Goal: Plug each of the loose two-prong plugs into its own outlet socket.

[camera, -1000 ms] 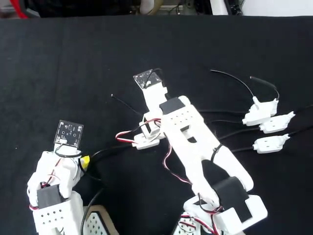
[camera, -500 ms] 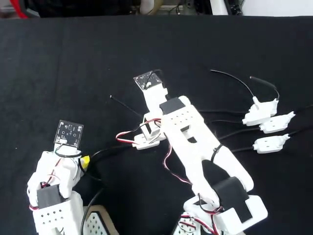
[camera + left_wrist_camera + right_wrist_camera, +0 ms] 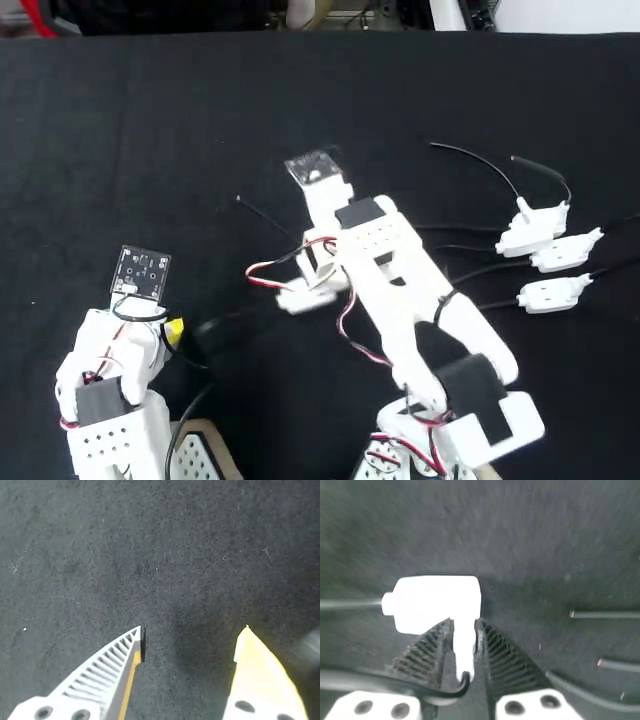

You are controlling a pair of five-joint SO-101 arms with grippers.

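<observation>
A white two-prong plug (image 3: 437, 602) is held by the right end effector (image 3: 465, 624), and the two ribbed fingers (image 3: 427, 647) are pressed together on the narrow part of it. The wider body of the plug is seen just beyond the fingertips, close above the black tabletop (image 3: 150, 120), and a thin cord is attached to one end of this body. Whether the plug touches the cloth cannot be told. In the high view, the right arm (image 3: 400, 300) is stretched from the near edge toward the middle of the tabletop.

Three white corded pieces (image 3: 565, 250), which appear to be the outlet sockets, are laid close together at the right side of the tabletop, well apart from the held plug. Black cords are spread around them.

The left end effector (image 3: 192, 628) is held with its fingers wide apart, above bare black cloth, and nothing is gripped between them. The left arm (image 3: 110, 390) is placed at the near left corner.
</observation>
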